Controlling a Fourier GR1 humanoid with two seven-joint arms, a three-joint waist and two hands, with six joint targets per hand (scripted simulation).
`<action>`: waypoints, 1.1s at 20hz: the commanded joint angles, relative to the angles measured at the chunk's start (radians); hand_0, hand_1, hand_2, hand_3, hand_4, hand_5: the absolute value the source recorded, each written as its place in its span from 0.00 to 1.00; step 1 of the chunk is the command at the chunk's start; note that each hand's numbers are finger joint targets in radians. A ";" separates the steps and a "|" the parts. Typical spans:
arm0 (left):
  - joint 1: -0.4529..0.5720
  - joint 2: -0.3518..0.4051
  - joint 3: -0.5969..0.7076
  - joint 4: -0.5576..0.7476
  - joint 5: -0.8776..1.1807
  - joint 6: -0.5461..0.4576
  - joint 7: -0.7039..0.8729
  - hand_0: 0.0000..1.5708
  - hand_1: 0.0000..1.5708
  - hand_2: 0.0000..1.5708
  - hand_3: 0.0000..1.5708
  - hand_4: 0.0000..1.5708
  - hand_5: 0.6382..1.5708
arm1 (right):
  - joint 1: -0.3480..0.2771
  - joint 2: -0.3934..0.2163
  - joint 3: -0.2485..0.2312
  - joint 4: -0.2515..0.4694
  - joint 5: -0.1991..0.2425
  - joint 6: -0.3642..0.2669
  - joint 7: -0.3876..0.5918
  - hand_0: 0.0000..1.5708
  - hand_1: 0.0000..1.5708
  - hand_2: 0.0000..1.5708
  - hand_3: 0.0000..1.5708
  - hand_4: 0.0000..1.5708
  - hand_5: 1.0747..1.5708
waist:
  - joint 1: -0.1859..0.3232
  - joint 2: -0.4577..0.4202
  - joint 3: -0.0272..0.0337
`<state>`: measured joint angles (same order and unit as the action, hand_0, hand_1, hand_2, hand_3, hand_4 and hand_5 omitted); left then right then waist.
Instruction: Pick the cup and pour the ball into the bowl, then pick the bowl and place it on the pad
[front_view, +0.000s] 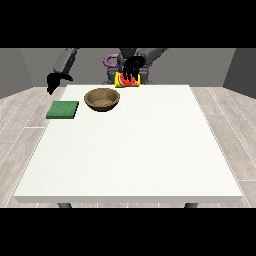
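Resting on the white surface (130, 150), a brown bowl (102, 99) is taken as the landmark; it sits near the far edge, toward the view's left. A flat green pad (63, 109) lies just beside the bowl on the view's left, apart from it, close to the surface's left edge. Behind the bowl and to its right, at the far edge, a yellow cup (127, 81) with something red showing on it is seen, largely covered by the hand at the view's right (132, 68), whose fingers are draped down over the cup and appear curled round it. Whether the cup stands on the surface or is lifted cannot be told. The ball cannot be made out with certainty. The hand at the view's left (53, 81) hangs beyond the surface's far left corner, behind the pad and well apart from the bowl; how its fingers lie cannot be told. Nothing lies between bowl and pad.
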<state>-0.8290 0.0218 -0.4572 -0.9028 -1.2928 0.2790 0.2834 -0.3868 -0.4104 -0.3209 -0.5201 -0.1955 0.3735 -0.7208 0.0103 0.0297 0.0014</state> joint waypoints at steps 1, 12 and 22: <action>-0.001 0.011 -0.052 -0.004 -0.099 -0.049 0.012 0.18 0.18 1.00 0.98 0.44 0.95 | 0.020 0.000 0.007 0.009 0.008 0.004 -0.007 0.00 0.00 0.17 0.21 0.25 0.93 | 0.001 -0.027 -0.0007; -0.002 0.011 -0.102 -0.126 -0.179 -0.232 -0.009 0.00 0.00 1.00 1.00 0.39 0.96 | 0.032 -0.004 0.017 0.018 0.006 0.024 -0.037 0.00 0.00 0.12 0.19 0.27 0.92 | 0.001 -0.027 -0.0012; -0.087 0.004 -0.141 -0.148 -0.305 -0.393 -0.097 0.94 0.94 1.00 1.00 0.72 0.97 | 0.041 -0.011 0.023 0.021 0.008 0.034 -0.073 0.00 0.00 0.17 0.25 0.27 0.91 | 0.001 -0.004 -0.0007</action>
<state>-0.9016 0.0151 -0.6285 -1.0166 -1.5726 -0.0686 0.2342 -0.3674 -0.4175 -0.2985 -0.5090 -0.1916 0.3765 -0.7410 -0.0013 0.0244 0.0006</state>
